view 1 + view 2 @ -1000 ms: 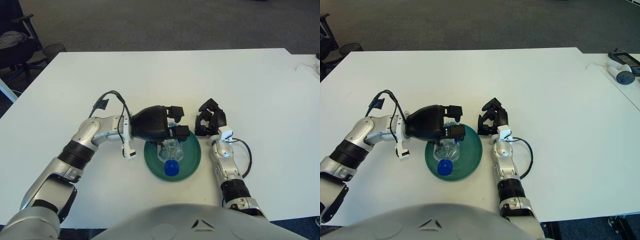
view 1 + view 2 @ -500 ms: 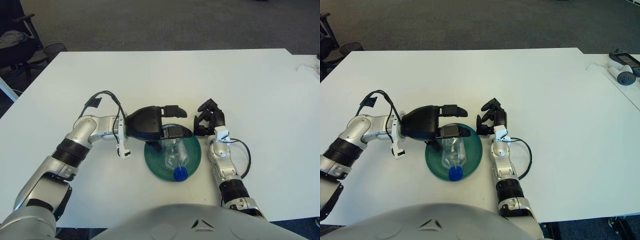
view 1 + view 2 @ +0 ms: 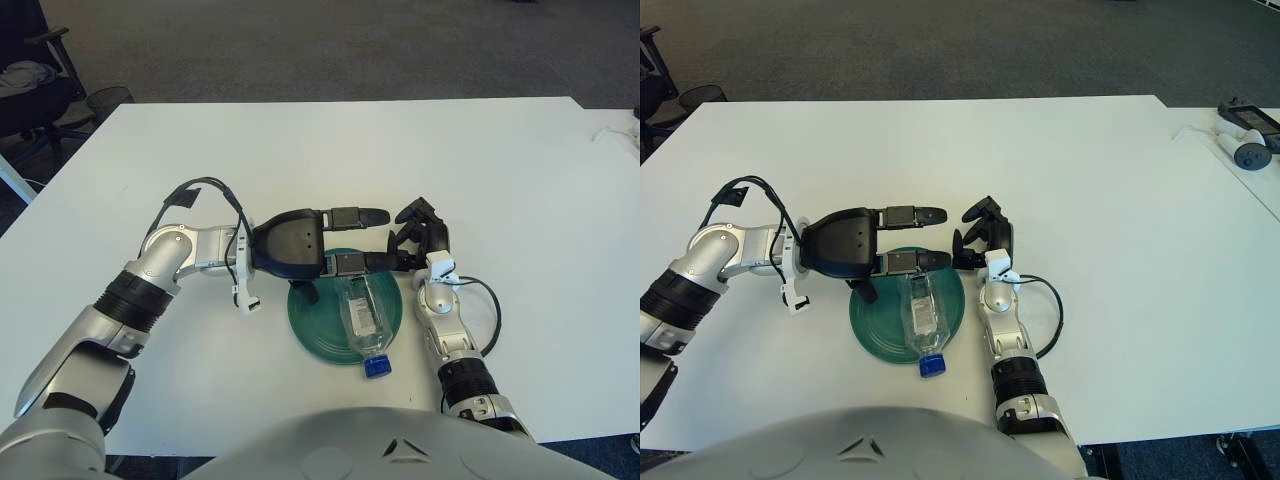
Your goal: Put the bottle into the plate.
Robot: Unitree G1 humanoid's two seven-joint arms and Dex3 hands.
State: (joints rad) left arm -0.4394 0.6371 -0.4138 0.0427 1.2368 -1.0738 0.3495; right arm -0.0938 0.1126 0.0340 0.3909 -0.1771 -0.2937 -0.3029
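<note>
One clear plastic bottle [image 3: 362, 315] lying in green plate [image 3: 316, 326], blue cap [image 3: 376, 367] past near rim. Left hand [image 3: 318, 245] above, fingers extended, empty. Right hand [image 3: 420, 232] beside plate, curled, empty. White worktop [image 3: 330, 155].

This looks like an office or a robotics lab room. A large white rectangular table [image 3: 300, 150] with a plain matte top stands on grey short-pile carpet [image 3: 330, 45], the kind laid in workrooms. At the far left, a black office chair [image 3: 30, 75] with armrests sits beside a black wire-mesh waste basket [image 3: 108, 99]. On a second white tabletop [image 3: 1260, 165] at the right edge lie grey handheld controllers [image 3: 1246, 150] and a white cable, pointing to test equipment rather than a home.
</note>
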